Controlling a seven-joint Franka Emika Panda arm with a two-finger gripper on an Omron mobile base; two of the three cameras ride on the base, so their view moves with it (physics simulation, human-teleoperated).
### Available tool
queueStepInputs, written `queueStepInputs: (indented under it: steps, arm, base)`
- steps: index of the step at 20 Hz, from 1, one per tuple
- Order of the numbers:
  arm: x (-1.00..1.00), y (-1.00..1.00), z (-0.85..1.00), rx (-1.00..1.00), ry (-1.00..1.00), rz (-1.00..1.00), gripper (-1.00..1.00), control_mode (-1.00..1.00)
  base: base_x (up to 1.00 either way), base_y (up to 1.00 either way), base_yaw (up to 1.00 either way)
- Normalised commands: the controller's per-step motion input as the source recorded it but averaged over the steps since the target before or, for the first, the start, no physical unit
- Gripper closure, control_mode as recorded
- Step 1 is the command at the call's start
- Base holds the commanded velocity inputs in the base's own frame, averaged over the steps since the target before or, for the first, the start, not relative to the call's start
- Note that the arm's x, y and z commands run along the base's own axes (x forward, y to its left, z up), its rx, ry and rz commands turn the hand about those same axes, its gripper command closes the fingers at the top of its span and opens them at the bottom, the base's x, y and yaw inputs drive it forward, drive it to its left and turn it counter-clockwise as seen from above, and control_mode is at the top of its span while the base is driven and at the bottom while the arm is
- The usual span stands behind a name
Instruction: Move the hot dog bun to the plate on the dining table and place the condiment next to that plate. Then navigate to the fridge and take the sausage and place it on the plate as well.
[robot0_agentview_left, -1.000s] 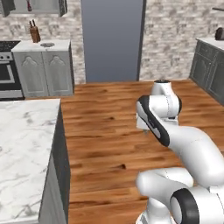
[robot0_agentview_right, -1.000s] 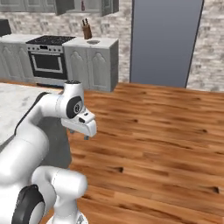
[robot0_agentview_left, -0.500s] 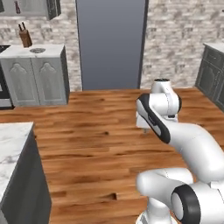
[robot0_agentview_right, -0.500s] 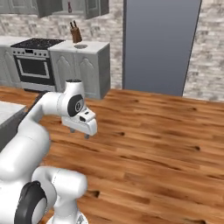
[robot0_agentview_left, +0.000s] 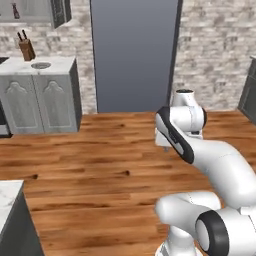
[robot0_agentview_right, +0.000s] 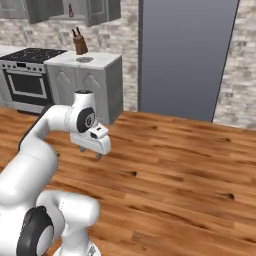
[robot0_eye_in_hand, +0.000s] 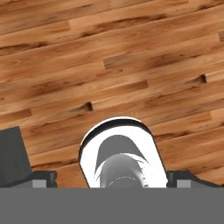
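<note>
Folded arm, empty claw agape, floorward

door: plain grey | floor: brown wood planks | wall: pale grey brick

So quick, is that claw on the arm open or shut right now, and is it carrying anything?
Gripper: open, jaws spread wide, nothing between them; it hangs over the bare wooden floor.

No lettering, label, brand, number or sign could be read anywhere: the door, cabinets and stove fronts were all plain.
</note>
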Motion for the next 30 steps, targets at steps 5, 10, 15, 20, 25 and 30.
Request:
queueStepInputs:
  steps: [5,10,15,20,25,30]
  arm:
    - [0.0,0.0,0.0,0.0,0.0,0.0,-1.0,1.0]
    - [0.0,0.0,0.0,0.0,0.0,0.0,-1.0,1.0]
    - [0.0,0.0,0.0,0.0,0.0,0.0,-1.0,1.0]
    - [0.0,0.0,0.0,0.0,0.0,0.0,-1.0,1.0]
    - [0.0,0.0,0.0,0.0,0.0,0.0,-1.0,1.0]
    - [0.0,0.0,0.0,0.0,0.0,0.0,-1.0,1.0]
  base:
    - [1.0,-0.11,0.29]
    - [1.0,-0.18,0.4]
    - [1.0,-0.21,0.42]
    - [1.0,-0.13,0.38]
    - [1.0,0.0,0.29]
    - [1.0,0.12,0.13]
